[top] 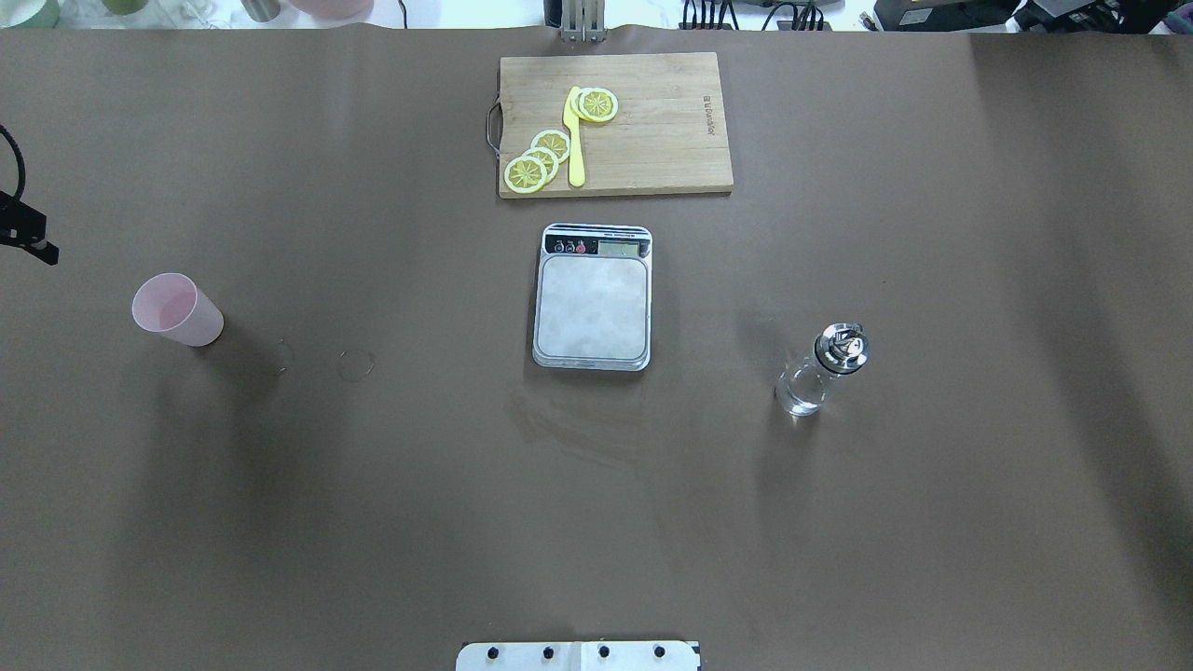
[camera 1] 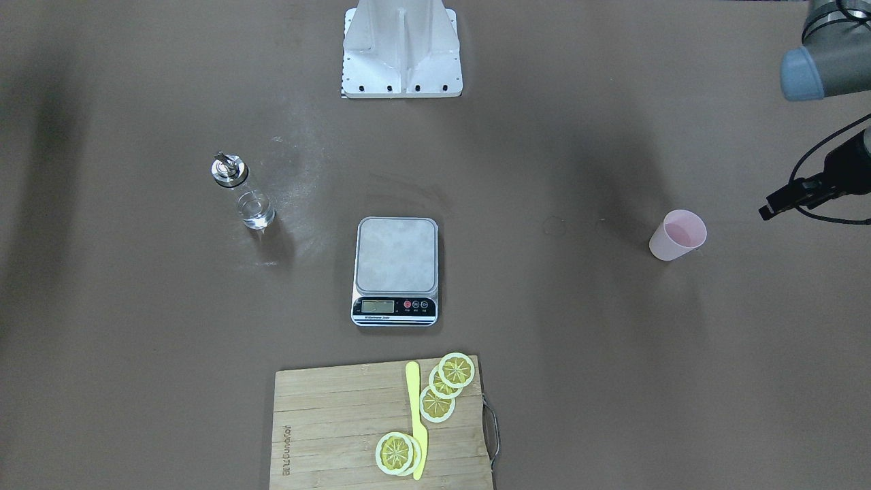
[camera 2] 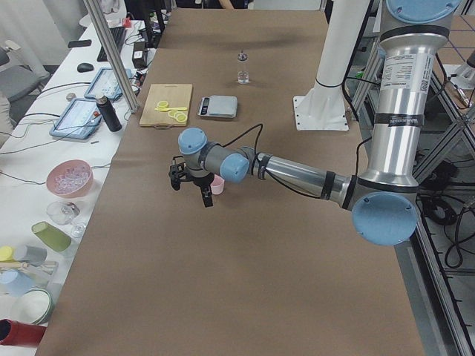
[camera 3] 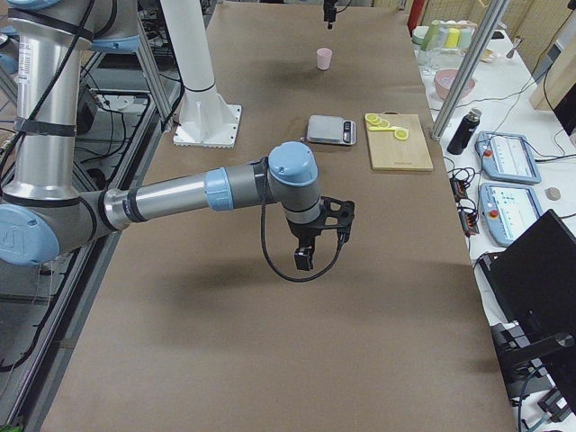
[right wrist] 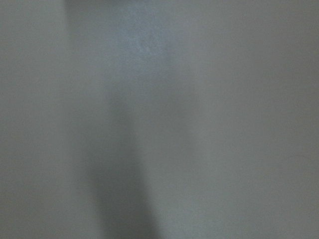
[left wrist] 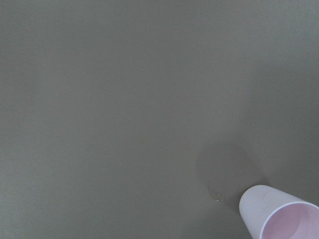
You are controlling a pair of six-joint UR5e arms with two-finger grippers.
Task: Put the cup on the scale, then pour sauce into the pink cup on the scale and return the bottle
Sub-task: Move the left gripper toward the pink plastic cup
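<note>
In the overhead view the cup [top: 177,310] stands upright, mouth up, on the bench [top: 373,522] at the middle left of the frame, well apart from the scale [top: 593,308], which lies at the centre with its display and buttons toward the top edge. The bottle [top: 820,373] stands at the right of centre, also well apart from the scale, its silver spout cap on, and the clear sauce [top: 800,396] sits in its lower part. Above the scale, near the top of that frame, a wooden cutting board [top: 662,140] carries lemon slices [top: 541,158] and a yellow knife [top: 575,140]. In the exterior left view the left pincer [camera 2: 190,185] hangs above the bench just beside the cup, at the middle left of the frame, apart from it as far as we can see; its fingers are spread wide open. The left wrist view shows the cup in its lower right corner, rim toward the camera. In the exterior right view the right pincer [camera 3: 315,245] hovers over bare bench at the centre of the frame, far from the bottle, and its fingers are spread wide open too. The right wrist view gives us only blurred bench surface.
</note>
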